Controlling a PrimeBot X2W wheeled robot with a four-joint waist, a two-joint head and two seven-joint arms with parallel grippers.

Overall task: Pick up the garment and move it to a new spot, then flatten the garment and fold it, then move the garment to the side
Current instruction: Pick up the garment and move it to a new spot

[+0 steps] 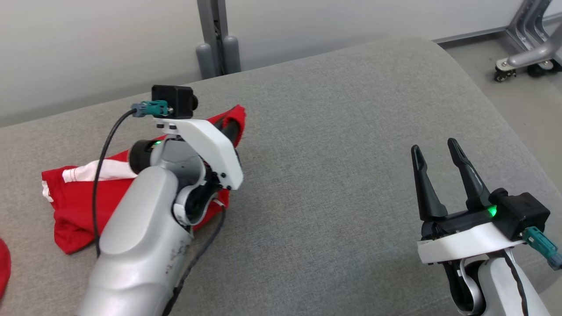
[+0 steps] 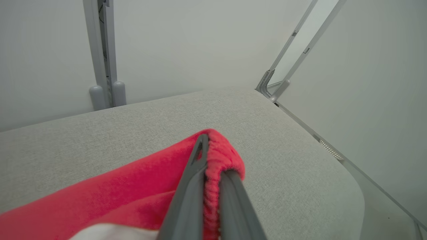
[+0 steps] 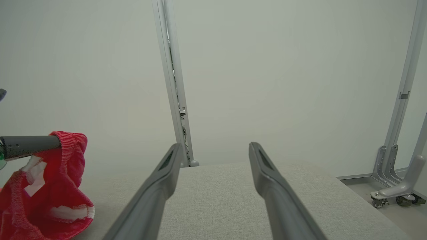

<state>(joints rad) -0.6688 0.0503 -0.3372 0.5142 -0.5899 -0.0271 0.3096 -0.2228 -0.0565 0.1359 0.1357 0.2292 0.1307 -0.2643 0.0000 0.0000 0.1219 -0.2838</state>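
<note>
Nearest me, at the lower right of the head view, my right pincer (image 1: pixel 434 145) hovers above the grey cushion (image 1: pixel 333 131). Its two dark fingers are spread wide apart with nothing between them.

To the left, my pale left forearm reaches forward over the garment (image 1: pixel 74 219), a red piece with white trim. Most of it lies crumpled on the left part of the cushion. The left wrist view shows the left pincer (image 2: pixel 213 156) clamped together on a gathered, elastic-looking red edge. That edge is raised off the cushion, and from the right wrist view the cloth hangs down from the finger in a loose loop.

Beyond that the cushion is bare to its rounded far edge, with a grey post (image 1: pixel 217 39) against the wall behind.

I judge this to be the pick-up and carry. The bite looks thin, only on the hem, so I would lift slowly and straight up until the bulk hangs free. Then I would carry it right toward the open middle, low enough to avoid swinging. I would hold the right pincer apart and off that path, ready to take a second edge for flattening.
</note>
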